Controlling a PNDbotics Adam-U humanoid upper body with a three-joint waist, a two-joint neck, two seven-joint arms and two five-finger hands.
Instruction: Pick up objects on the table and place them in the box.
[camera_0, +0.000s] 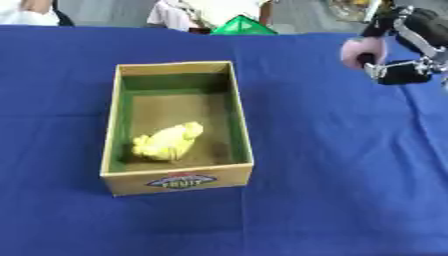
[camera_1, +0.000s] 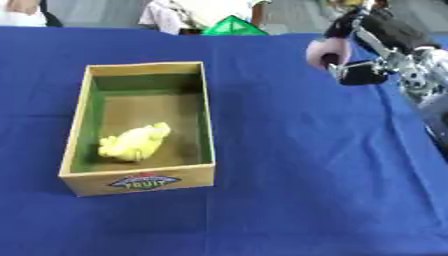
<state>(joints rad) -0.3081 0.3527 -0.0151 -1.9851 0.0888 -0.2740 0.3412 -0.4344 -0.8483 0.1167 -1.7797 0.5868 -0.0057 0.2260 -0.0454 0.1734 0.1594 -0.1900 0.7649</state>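
Observation:
A cardboard box (camera_0: 111, 150) with a green inner lining and a fruit label on its front stands on the blue table, left of centre. Inside it, near the front left, lies a pale yellow lumpy object (camera_0: 168, 141). My right hand (camera_1: 363, 42) hovers above the table at the upper right, well to the right of the box, fingers curled round a pale pink rounded object (camera_1: 320, 51). Part of the pink object is hidden by the fingers. My left hand shows in neither view.
The blue cloth (camera_0: 332, 165) covers the whole table. A green angular object (camera_0: 243, 26) sits at the far edge, beyond the box. People in white stand behind the table.

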